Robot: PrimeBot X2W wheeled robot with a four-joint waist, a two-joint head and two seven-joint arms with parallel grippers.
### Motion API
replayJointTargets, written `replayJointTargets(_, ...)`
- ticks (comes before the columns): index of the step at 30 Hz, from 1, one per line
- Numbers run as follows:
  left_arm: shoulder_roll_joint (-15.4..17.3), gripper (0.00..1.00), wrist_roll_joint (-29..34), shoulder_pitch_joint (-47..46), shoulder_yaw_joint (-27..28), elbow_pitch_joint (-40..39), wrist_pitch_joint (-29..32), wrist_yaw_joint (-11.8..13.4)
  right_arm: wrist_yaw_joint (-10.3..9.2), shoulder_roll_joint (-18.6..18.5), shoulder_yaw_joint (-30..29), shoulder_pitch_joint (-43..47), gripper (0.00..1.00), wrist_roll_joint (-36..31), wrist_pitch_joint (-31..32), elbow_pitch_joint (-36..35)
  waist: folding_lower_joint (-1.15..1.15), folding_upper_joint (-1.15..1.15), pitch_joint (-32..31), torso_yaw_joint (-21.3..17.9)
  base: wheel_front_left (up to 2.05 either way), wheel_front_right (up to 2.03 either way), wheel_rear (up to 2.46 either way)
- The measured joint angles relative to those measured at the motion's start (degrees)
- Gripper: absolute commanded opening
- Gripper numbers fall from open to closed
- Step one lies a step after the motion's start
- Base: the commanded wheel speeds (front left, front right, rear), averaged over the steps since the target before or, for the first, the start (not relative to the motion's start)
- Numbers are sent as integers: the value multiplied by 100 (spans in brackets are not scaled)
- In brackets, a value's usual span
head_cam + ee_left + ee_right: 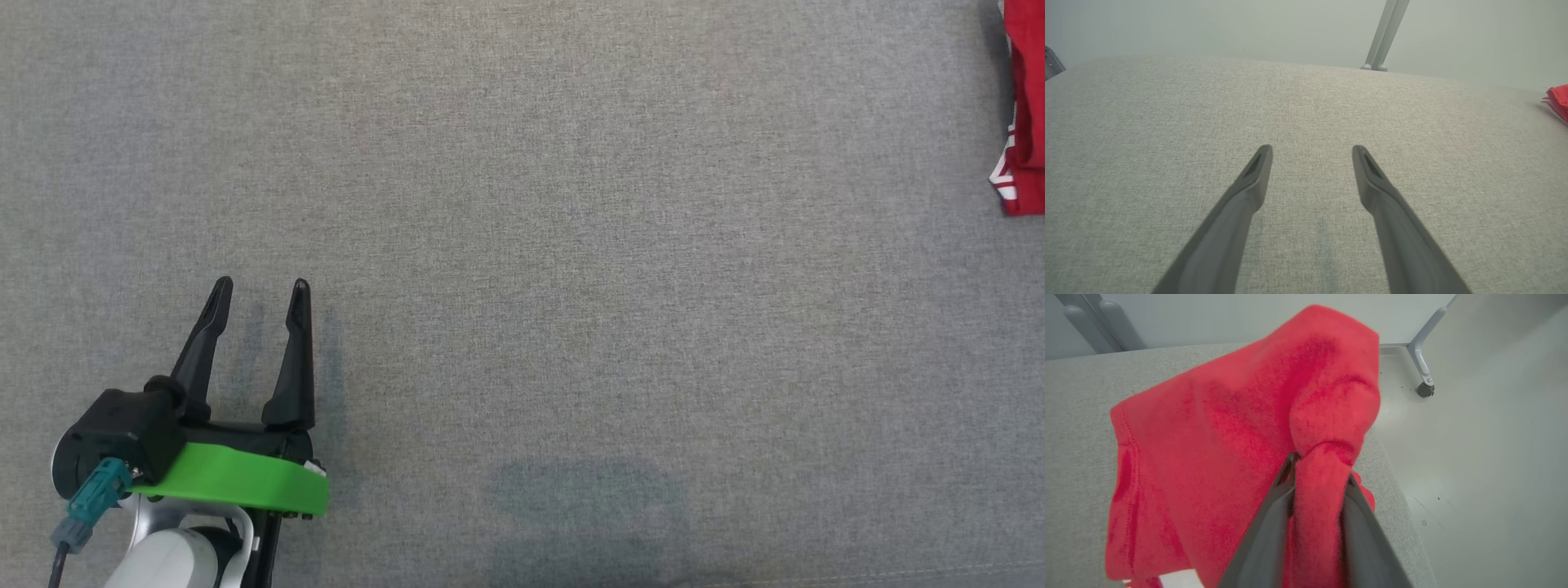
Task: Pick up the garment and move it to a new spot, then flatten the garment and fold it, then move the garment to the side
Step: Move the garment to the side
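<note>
At the desk [1077, 416] edge, right gripper [1321, 467] jaws clamp the bunched garment [1208, 428]; left gripper [261, 282] jaws wide; flattening, folding apparently remain

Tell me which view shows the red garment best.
Right wrist view: the red garment spreads wide, clamped in the right gripper. The head and left wrist views catch a sliver at their right edges.

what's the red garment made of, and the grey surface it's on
The red garment seems a soft knit, maybe cotton: matte, slightly fuzzy nap, stitched hem along one edge. The grey surface seems woven upholstery-type cloth: matte, fine heathered weave.
</note>
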Motion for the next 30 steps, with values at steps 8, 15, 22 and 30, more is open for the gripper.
replayJointTargets(8, -8, 100, -2, 14, -37, 18, 31, 24, 0, 164, -271, 142, 100, -861, -994, 651, 0, 0, -40, -1, 0, 0, 0)
replayJointTargets(15, -22, 100, -36, 55, -63, 58, 22, 26, 0, 208, -435, 396, 100, -1357, -1591, 1170, 0, 0, -198, -23, 0, 0, 0)
replayJointTargets(22, -34, 100, -40, 119, -35, 89, -133, 33, 0, 343, -372, 478, 100, -1427, -2362, 1227, 0, 0, -492, -51, 0, 0, 0)
replayJointTargets(30, -34, 100, -5, 391, 247, 338, -364, 323, 0, 510, 260, 1265, 100, -943, -3319, -116, 0, 0, -987, -76, 0, 0, 0)
